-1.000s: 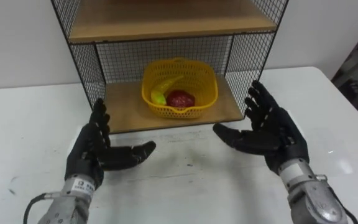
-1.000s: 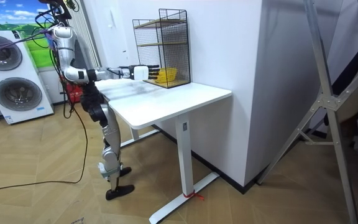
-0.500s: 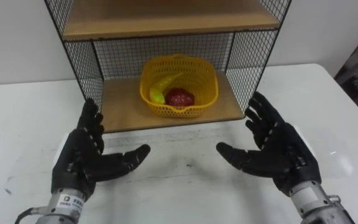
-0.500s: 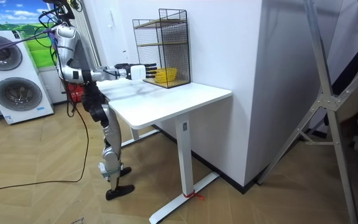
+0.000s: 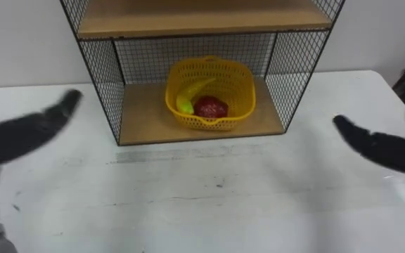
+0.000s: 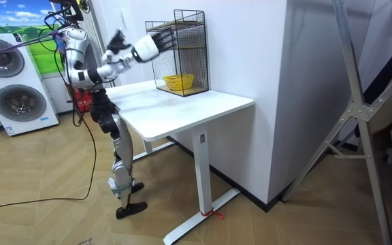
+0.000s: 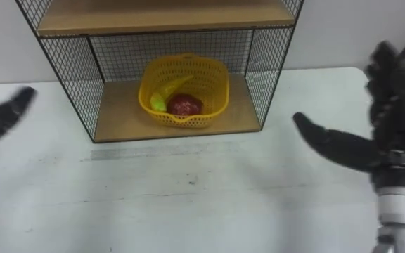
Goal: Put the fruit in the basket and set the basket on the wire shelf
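The yellow basket stands on the lower wooden board of the wire shelf. Inside it lie a banana and a red fruit. My left hand hangs open at the far left, above the table and clear of the shelf. At the far right my right hand is open too, fingers up and thumb pointing inward. Neither hand touches anything. In the room view I stand at the end of the table with both arms raised before the shelf.
The shelf sits at the back of a white table, against the wall. Its upper wooden board runs above the basket. Washing machines stand behind me in the room view.
Both hands have swung apart and upward from in front of the shelf to the edges of the view. The basket has stayed on the lower board.
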